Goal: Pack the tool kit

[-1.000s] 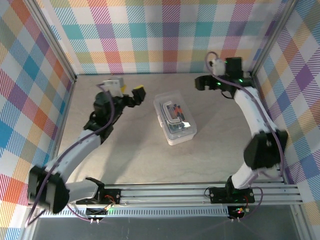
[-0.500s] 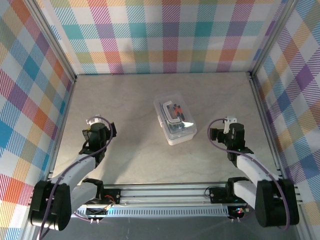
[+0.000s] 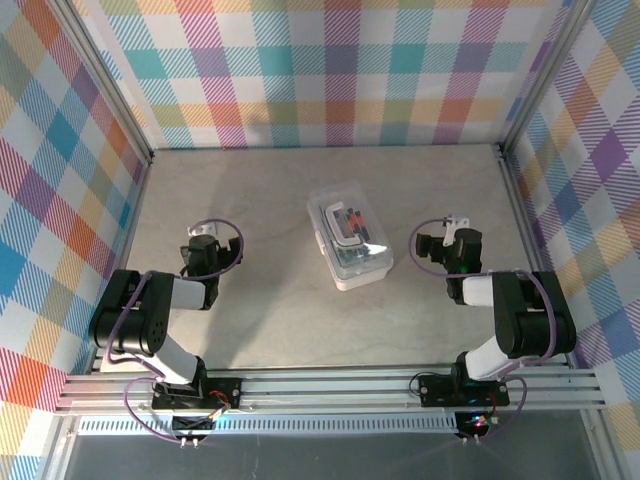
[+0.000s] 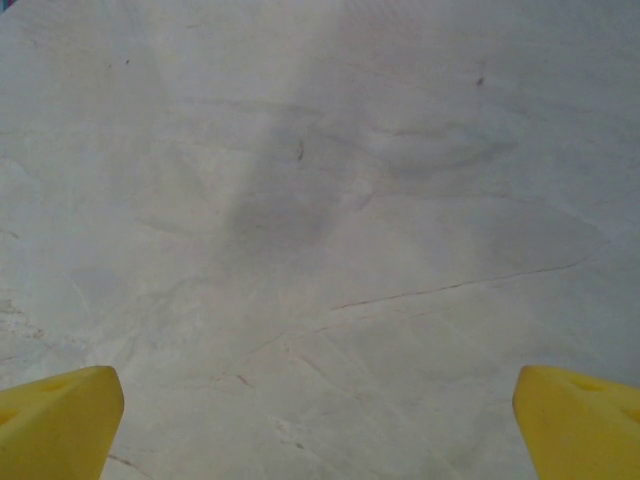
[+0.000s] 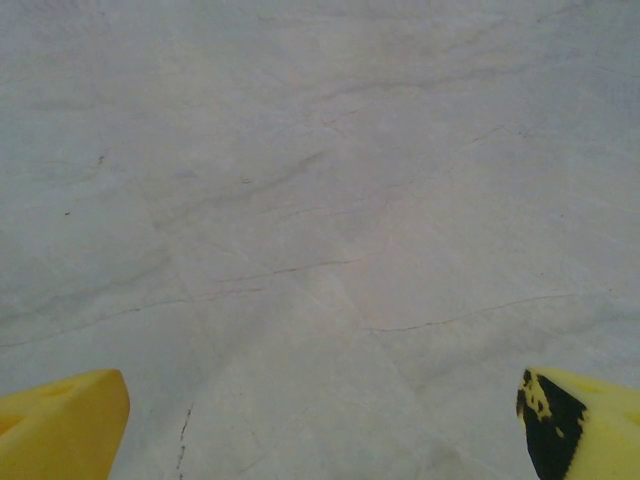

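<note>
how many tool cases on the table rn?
1. The clear case sits centred on the table, between the left gripper and right gripper, touching neither. None looks hidden.

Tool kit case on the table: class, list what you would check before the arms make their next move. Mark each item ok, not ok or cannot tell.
1. The case is shut, with its white handle on top: ok.
2. Some tools show inside through the clear top: ok.
3. Every tool is packed: cannot tell.
4. The case is fastened shut: cannot tell.
5. The left gripper is open, nothing between its fingers: ok.
6. The right gripper is open and holds nothing; both grippers stand apart from the case, one on each side: ok.
</note>
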### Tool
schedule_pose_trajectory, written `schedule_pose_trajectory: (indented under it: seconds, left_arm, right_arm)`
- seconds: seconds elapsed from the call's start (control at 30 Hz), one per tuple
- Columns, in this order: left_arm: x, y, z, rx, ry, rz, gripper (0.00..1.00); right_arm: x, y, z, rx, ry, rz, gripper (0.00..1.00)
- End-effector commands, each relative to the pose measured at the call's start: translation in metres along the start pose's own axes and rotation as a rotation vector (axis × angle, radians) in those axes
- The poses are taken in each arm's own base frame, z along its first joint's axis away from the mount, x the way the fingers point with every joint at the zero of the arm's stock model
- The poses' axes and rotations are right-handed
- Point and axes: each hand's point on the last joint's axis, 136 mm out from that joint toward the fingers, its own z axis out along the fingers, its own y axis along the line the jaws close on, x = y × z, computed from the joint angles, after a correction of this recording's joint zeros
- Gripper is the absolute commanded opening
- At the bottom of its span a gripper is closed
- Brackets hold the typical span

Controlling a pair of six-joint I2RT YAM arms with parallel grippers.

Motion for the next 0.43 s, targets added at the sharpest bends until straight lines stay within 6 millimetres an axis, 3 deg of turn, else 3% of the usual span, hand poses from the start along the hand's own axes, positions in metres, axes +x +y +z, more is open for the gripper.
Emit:
schedule_pose_trajectory:
  seconds: [0.0,0.4]
  left_arm:
    - [-0.0278,-0.0078,-0.0025,0.054,-0.114,-0.019,1.00]
    - [-0.0277,-0.0112,-0.0022,0.054,-0.109,0.001,1.00]
  right_arm:
    - [-0.0217,0.0064,-0.0021,-0.039,-0.092,0.006,0.99]
    - [-0.0215,0.0079,-0.0011,-0.051,-0.087,0.003,0.99]
